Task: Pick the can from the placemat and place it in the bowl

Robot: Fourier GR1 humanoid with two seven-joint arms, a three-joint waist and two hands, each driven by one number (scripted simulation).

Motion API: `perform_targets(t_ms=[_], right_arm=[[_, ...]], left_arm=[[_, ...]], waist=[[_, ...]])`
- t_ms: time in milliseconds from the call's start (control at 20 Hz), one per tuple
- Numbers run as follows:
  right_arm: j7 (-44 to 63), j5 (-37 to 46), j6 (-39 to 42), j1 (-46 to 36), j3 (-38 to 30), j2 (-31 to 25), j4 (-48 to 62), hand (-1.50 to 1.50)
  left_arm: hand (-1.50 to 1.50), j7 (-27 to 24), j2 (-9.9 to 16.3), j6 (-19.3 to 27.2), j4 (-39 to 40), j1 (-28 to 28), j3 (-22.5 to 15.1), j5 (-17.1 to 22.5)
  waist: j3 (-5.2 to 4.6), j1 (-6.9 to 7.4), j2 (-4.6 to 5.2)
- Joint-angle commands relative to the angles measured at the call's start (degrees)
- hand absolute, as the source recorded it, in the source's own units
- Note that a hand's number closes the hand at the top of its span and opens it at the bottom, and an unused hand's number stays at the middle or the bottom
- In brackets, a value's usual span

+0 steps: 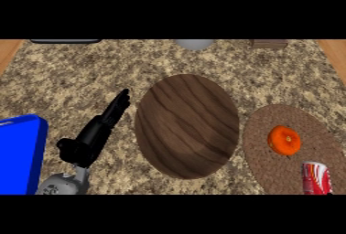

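Note:
A red and white can [316, 178] stands upright at the near edge of a round brown woven placemat [270, 157] at the right. An orange fruit [284, 140] lies on the same placemat, just behind the can. The wooden bowl [187, 125] sits in the middle of the counter, left of the placemat. My left hand [96, 132] shows at the lower left, fingers straight and pointing away, beside the bowl's left rim and apart from it. It holds nothing. My right hand does not show.
A blue tray [19, 153] lies at the left edge, close to my left forearm. At the far edge sit a dark flat object [65, 41], a grey round object [194, 44] and a brown block [269, 44].

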Motion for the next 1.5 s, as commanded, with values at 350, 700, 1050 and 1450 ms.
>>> perform_targets(t_ms=[350,700,1050,1450], right_arm=[[2.31,-1.93,-4.85,-9.47,-5.37,-0.83,5.89,-1.5],[2.92,-1.45,-0.99,-10.13,-6.84,-0.02,5.54,-1.5],[3.37,-1.17,2.53,-17.23,-9.1,-1.51,9.22,-1.5],[-2.86,-4.89,2.04,-20.73,-10.42,-6.11,9.18,1.5]], left_arm=[[0.0,1.75,0.66,-3.21,-3.57,2.49,1.52,0.44],[0.0,0.45,-1.87,-2.48,1.94,-2.26,3.23,-1.15],[0.0,1.91,-2.69,-2.02,0.83,-2.28,2.4,-2.31],[0.0,-0.57,-2.91,-2.75,2.51,-1.23,2.48,-2.97]], waist=[[0.43,0.64,0.1],[0.42,0.27,0.17],[0.43,0.6,0.2],[0.45,0.53,0.13]])
